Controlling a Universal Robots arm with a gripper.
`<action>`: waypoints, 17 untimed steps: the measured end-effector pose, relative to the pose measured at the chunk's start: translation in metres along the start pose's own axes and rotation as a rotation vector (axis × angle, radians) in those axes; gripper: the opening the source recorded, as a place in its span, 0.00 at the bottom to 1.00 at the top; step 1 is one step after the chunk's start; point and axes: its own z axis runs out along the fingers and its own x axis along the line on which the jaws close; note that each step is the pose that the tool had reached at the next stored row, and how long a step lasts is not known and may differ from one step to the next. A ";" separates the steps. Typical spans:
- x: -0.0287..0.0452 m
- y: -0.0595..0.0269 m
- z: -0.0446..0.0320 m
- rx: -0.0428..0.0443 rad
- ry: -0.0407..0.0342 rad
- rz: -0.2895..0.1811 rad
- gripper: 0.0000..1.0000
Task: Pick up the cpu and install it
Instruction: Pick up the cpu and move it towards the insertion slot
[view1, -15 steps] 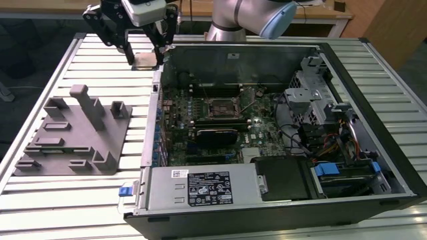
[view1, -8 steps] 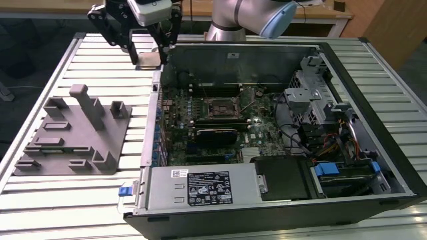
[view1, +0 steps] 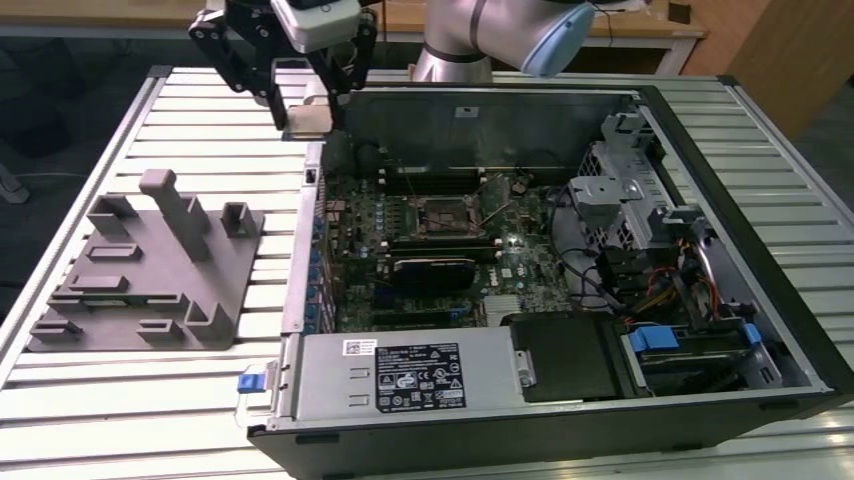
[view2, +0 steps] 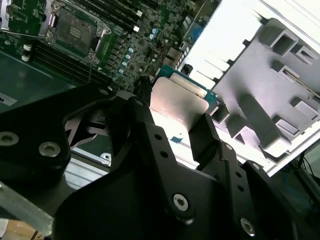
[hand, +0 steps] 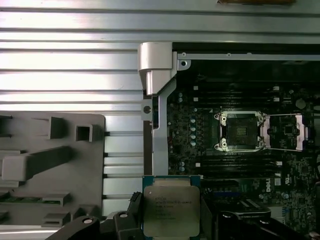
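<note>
In the exterior view, a grey plastic fixture (view1: 147, 270) of upright posts and blocky ribs is seen at nine o'clock on the slatted metal table (view1: 80, 130). At about eleven o'clock the black gripper (view1: 308, 122) is poised above the slats, just beside a corner of the open computer case (view1: 781, 300). It is clamped on the cpu (view1: 308, 119), which appears there as a small pale plate between the fingers. Inside the case the green motherboard (view1: 350, 260) is laid flat. The cpu socket (view1: 447, 215) is found near its middle, at roughly four o'clock from the cpu and well apart from it. A silvery power supply (view1: 400, 375) is set at six o'clock.

Finer detail is given by the wrist cameras. In the second wrist view the cpu (view2: 177, 100) is shown gripped by its edges: one matte black finger (view2: 137, 117) is pressed to one side and a second to the opposite side. The smooth silvery lid is lit pale, and a thin green-blue rim is visible around it.

In the first wrist view the cpu (hand: 171, 212) is seen face-on — a square metal lid with rounded corners and fine printing, seated on a darker board. The socket (hand: 242, 131) is seen with its metal load plate (hand: 286, 132) swung open beside it — the square contact field is exposed.
</note>
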 end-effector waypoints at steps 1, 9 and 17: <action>-0.0013 0.0000 0.0001 0.0000 0.0000 0.000 0.54; -0.0136 0.0003 0.0006 0.0000 0.0000 0.000 0.54; -0.0304 0.0009 0.0056 0.0002 0.0000 0.000 0.54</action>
